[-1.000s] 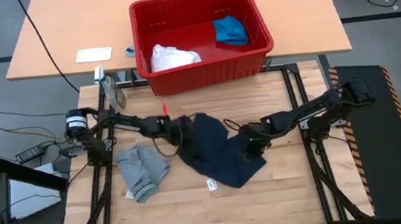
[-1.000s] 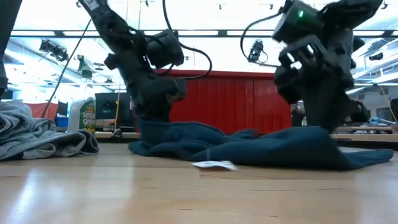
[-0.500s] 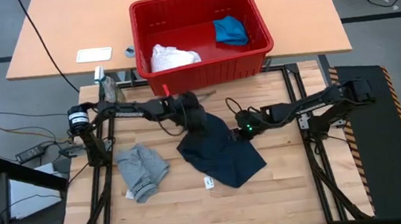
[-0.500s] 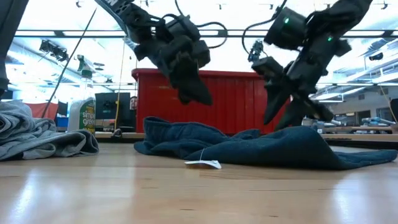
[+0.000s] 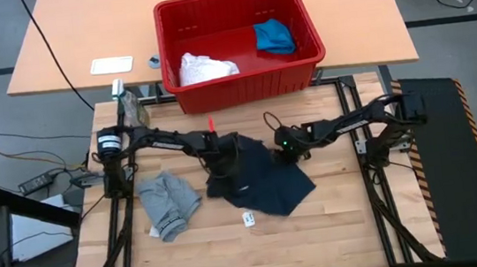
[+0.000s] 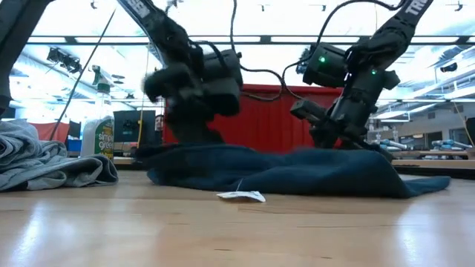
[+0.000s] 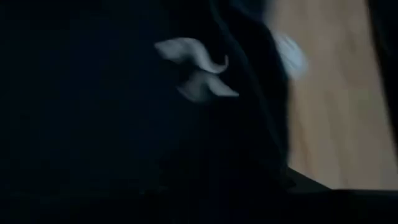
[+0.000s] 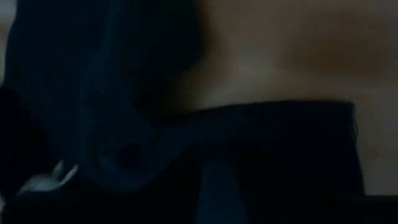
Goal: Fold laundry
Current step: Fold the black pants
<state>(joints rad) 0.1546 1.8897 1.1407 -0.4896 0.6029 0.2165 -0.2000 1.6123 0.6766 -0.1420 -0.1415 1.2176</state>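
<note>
The navy garment [image 5: 262, 184] lies spread on the wooden table, a white tag [image 5: 249, 218] at its near edge. My left gripper [image 5: 223, 159] is low over the garment's far left part and blurred in the low view [image 6: 185, 122]. My right gripper [image 5: 283, 149] is down at the garment's far right edge [image 6: 326, 137]. Both wrist views show dark navy cloth [image 7: 124, 124] close up, with bare wood beside it. The grey T-shirt [image 5: 168, 203] lies crumpled on the table to the left of the navy garment. No gripper touches it.
The red basket [image 5: 242, 84] stands on the far table with a white cloth [image 5: 205, 68] and a bright blue garment [image 5: 274, 36] inside. A spray bottle [image 5: 129, 105] stands at the far left. Bare wood shows along the near edge [image 5: 322, 249].
My left gripper has risen off the navy garment toward the far edge, rolled, and come back down on its far left part. My right gripper has gone toward the far left and down to the garment's far right edge. The garment's bunched left part now lies flatter.
</note>
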